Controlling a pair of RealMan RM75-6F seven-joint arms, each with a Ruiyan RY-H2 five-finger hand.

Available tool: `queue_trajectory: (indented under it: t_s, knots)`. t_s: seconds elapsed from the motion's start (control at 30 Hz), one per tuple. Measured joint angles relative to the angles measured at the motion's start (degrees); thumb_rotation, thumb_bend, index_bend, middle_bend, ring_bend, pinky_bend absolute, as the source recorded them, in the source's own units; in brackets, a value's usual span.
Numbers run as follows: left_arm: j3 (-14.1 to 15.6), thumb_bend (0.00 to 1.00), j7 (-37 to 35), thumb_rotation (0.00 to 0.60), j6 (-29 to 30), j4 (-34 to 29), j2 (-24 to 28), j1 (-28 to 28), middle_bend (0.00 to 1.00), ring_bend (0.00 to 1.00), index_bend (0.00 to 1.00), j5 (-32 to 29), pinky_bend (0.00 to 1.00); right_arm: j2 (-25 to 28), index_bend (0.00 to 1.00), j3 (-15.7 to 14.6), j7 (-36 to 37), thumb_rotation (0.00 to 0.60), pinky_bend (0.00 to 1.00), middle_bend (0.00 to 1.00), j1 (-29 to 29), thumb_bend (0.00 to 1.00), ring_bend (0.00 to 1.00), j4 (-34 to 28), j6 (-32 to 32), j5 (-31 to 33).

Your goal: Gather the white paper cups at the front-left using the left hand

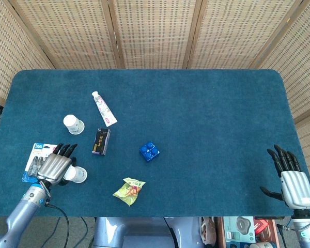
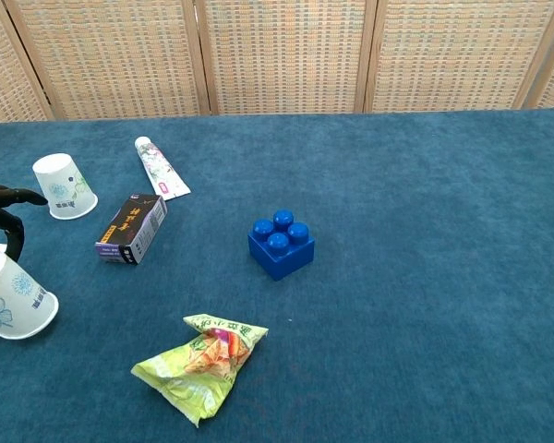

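Observation:
My left hand is at the table's front-left and grips a white paper cup with a blue flower print. The cup is upside down with its mouth toward the table, low over the cloth; the chest view shows the cup and dark fingers arched above it. A second white cup stands upside down further back, seen in the chest view as the far cup. My right hand hovers at the front-right edge, fingers spread, holding nothing.
A blister pack lies just left of my left hand. A toothpaste tube, a black box, a blue block and a green snack bag are scattered over the blue tablecloth.

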Motion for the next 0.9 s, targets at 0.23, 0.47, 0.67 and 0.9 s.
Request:
queue_trajectory:
  t_s: [0.23,0.47,0.67,0.9]
  knots:
    - [-0.27,0.23,2.03,0.6,-0.33,0.21,-0.41,-0.22,0.0,0.0,0.33,-1.89,0.0,-0.09,0.0,0.07,-0.1,0.6,0.0,0.0,0.01,0.14,0.0,0.05,0.12,-0.01]
    - [-0.73,0.23,3.54,0.6,-0.16,0.14,-1.25,-0.39,0.0,0.0,0.16,-3.31,0.0,-0.06,0.0,0.08,0.18,0.6,0.0,0.0,-0.08,0.14,0.0,0.13,0.42,-0.21]
    - [-1.41,0.23,1.06,0.6,-0.38,-2.28,0.61,-0.29,0.0,0.0,0.07,-1.95,0.0,-0.13,0.0,0.09,0.24,0.6,0.0,0.0,-0.05,0.14,0.0,0.25,0.39,-0.23]
    - [-3.14,0.23,-5.81,0.6,-2.41,-9.15,8.6,-0.54,0.0,0.0,0.06,0.33,0.0,-0.2,0.0,0.1,0.31,0.6,0.0,0.0,0.0,0.14,0.0,0.4,0.26,-0.17]
